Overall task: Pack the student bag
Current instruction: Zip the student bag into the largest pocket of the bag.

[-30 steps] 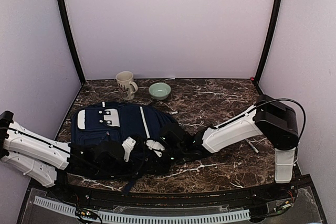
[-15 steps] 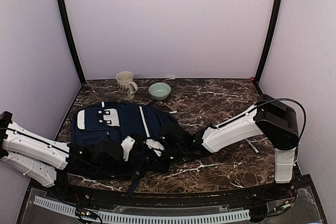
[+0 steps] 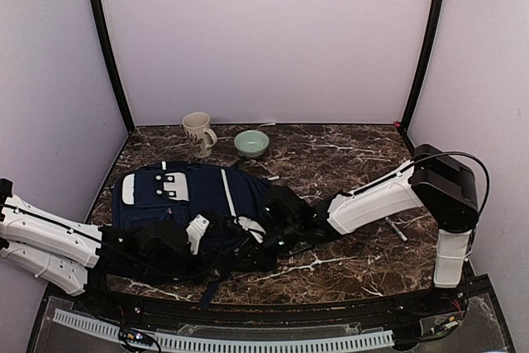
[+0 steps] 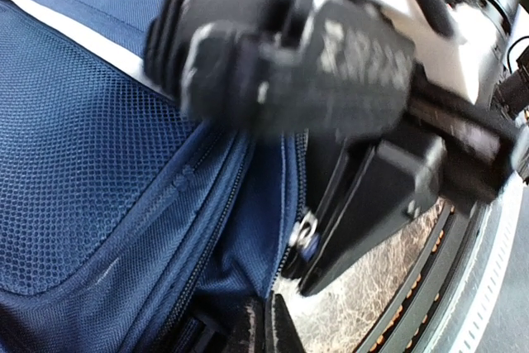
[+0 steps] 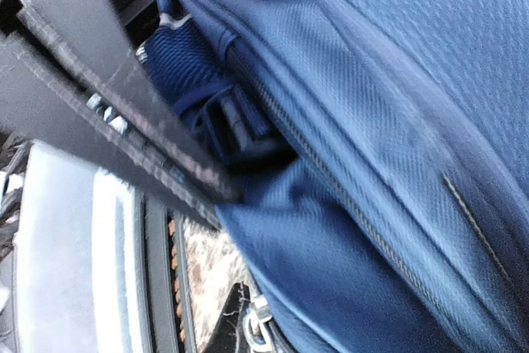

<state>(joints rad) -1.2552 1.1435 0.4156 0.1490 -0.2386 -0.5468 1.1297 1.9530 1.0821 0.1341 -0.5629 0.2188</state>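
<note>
Left gripper (image 4: pixel 258 332) is clenched at the near edge, on what I can't tell. Right gripper (image 5: pixel 216 188) pinches the zip's metal pull. The student bag (image 3: pixel 190 192) lies flat on the table (image 3: pixel 355 159). If that thin pinch slips, it likely just settles back on the table.

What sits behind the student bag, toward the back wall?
A beige mug and a pale green bowl stand behind the student bag. Whatever lies under it is covered.

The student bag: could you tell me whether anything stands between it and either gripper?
Nothing visible does. The left gripper and right gripper are both at the bag's near edge. The mug and bowl stand behind the bag, out of the way.
</note>
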